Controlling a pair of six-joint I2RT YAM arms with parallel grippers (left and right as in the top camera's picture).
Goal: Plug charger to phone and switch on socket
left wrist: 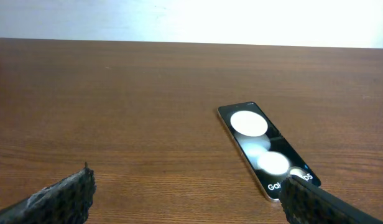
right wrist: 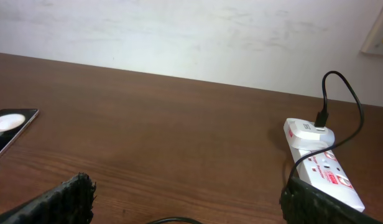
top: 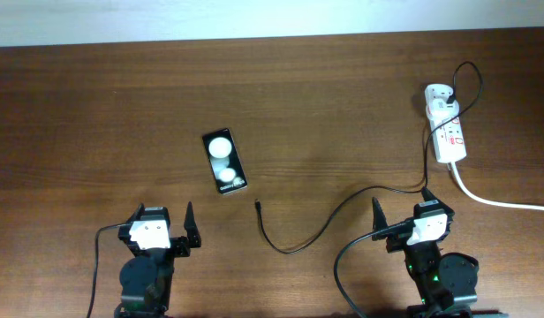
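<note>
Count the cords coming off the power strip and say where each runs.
2. The thin black charger cable leaves the white adapter and ends loose near the phone. The thick white cord runs off the socket toward the right edge.

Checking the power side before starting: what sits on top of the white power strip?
A white adapter is plugged into the far end of the socket, with the black charger cable rising from it. Red marks show on the bare part. The outlet under the adapter is covered.
</note>
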